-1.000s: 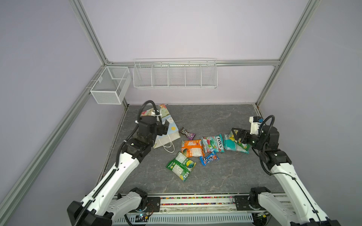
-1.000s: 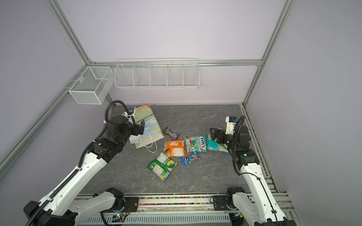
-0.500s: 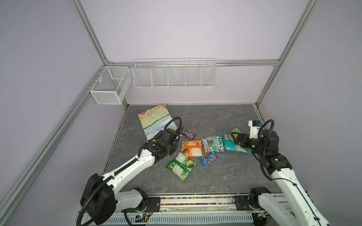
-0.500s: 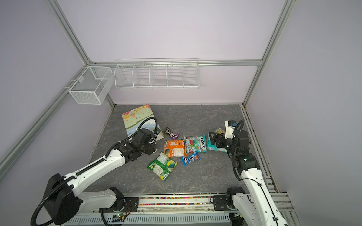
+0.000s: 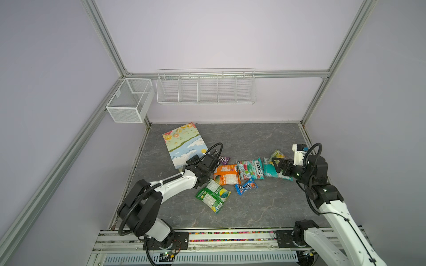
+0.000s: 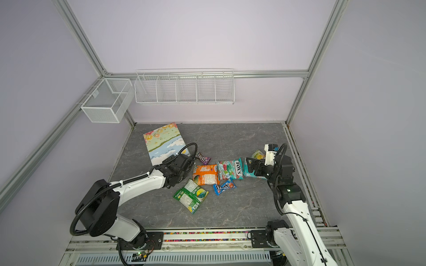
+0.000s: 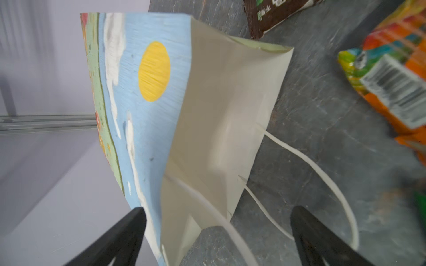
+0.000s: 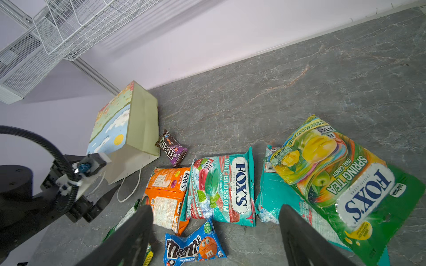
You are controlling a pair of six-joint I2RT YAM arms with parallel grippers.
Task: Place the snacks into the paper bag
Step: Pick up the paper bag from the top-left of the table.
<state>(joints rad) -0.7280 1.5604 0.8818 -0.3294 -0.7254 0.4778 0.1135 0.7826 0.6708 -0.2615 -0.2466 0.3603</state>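
**Left tool** [image 7: 217,210]: jaws fully apart, nothing clamped. It sits low at the mouth of the paper bag [image 5: 184,145]. The bag lies on its side on the counter [image 5: 253,135], printed face up, with the mouth turned toward the packets. In the left wrist view one finger [image 7: 124,235] is outside the printed upper panel. The other finger is over bare counter beyond the lower lip. The bag mouth gapes between them, white inside showing. Whether the finger touches the panel edge I cannot tell; the frame is blurred there.

**Right tool** [image 8: 215,207]: jaws wide apart, empty. It hangs above the row of packets with no contact visible. In the right wrist view:
- The teal-red FOX'S pouch [image 8: 230,184] lies between the fingers.
- The yellow-green pouch [image 8: 341,184], on a teal one, is just outside one finger.
- The orange pouch [image 8: 166,191] is just inside the other finger.
- The blue M&M's pack [image 8: 193,246] is closest under the wrist.

In both top views this tool is over the teal and yellow-green pouches, at the end of the row away from the bag.

**Snacks:** all seven lie on the counter outside the bag.
- The brown-purple M&M's pack [image 5: 223,159] is just beside the bag's mouth corner, next to the left wrist.
- The green pouch [image 5: 213,195] is alongside the left forearm, in front of the orange pouch.
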